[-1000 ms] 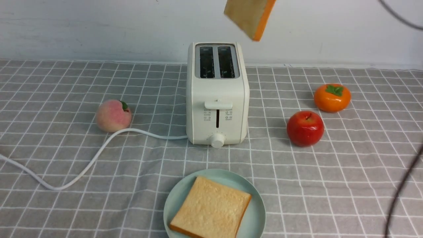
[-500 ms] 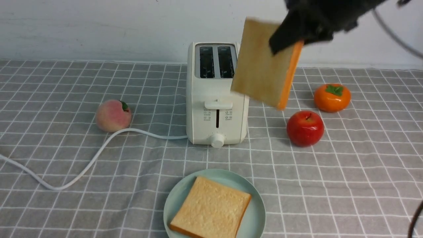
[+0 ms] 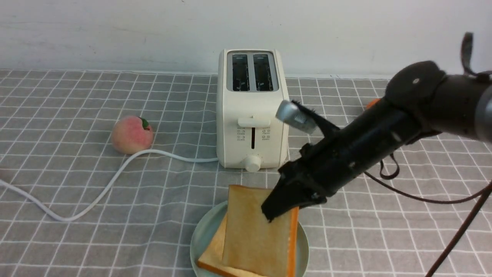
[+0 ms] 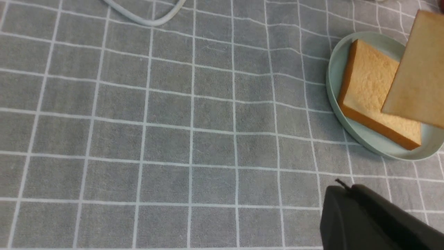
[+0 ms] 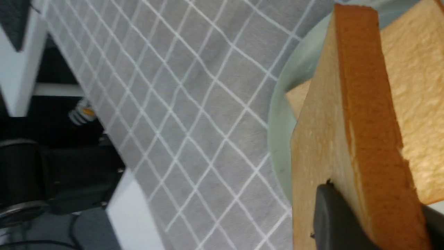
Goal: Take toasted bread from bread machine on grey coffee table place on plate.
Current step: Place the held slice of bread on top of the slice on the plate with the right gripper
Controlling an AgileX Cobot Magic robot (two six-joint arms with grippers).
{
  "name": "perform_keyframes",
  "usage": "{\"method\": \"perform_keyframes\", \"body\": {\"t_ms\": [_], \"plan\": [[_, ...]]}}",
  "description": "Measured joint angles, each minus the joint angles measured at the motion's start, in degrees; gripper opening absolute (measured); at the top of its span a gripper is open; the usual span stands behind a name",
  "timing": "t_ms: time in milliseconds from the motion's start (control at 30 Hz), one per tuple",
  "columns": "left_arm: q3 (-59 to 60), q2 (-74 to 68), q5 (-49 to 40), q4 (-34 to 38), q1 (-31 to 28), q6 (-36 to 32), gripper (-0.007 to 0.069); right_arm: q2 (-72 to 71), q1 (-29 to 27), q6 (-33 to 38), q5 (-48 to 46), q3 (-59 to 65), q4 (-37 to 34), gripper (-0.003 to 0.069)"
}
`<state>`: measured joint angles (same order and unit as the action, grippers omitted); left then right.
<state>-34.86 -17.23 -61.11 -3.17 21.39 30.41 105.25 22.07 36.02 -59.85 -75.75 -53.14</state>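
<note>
No word, brand or number can be read in any of the views. The bread machine carries two small clusters of printed marks on its front face, one on each side of the lever slot, but they are too small to make out.

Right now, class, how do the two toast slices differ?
The held slice hangs steeply tilted, clamped by the right gripper; the lower slice lies flat on the plate, ungripped. The held slice's face looks smoother than the lower slice's. Both are square with orange-brown crusts.
</note>
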Motion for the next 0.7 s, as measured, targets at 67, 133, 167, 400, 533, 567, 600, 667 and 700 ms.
{"method": "perform_keyframes", "body": {"t_ms": [67, 133, 167, 400, 533, 567, 600, 667, 700], "plan": [[0.00, 0.00, 0.65, -1.08, 0.00, 0.00, -0.0014, 1.04, 1.99, 0.18, 4.70, 0.05, 2.26, 0.0222], [0.00, 0.00, 0.81, -1.12, 0.00, 0.00, -0.0014, 1.36, 2.41, 0.32, 6.57, 0.05, 2.92, 0.0265], [0.00, 0.00, 0.83, -1.12, 0.00, 0.00, -0.0014, 1.57, 2.46, 0.32, 7.20, 0.05, 3.09, 0.0281], [0.00, 0.00, 0.83, -0.21, 0.00, 0.00, -0.0014, 1.38, 2.57, 0.32, 7.95, 0.05, 7.15, 0.0419], [0.00, 0.00, 0.83, -0.01, 0.00, 0.00, -0.0014, -1.17, 2.65, 0.32, 7.86, -0.90, 13.01, 0.0447], [0.00, 0.00, 0.83, -0.01, 0.00, 0.00, -0.0014, -2.19, 2.71, 0.32, 7.86, -1.52, 14.79, 0.0448], [0.00, 0.00, 0.95, -0.01, 0.00, 0.00, -0.0014, -3.25, 2.71, 0.32, 7.86, -2.27, 16.59, 0.0447], [0.00, 0.00, 1.24, -0.01, 0.00, 0.00, -0.0014, -5.20, 2.71, -0.19, 7.55, -3.71, 19.76, 0.0444], [0.00, 0.00, 1.29, -0.01, 0.00, 0.00, -0.0014, -6.34, 2.71, -1.23, 7.11, -4.56, 21.67, 0.0437]]}}
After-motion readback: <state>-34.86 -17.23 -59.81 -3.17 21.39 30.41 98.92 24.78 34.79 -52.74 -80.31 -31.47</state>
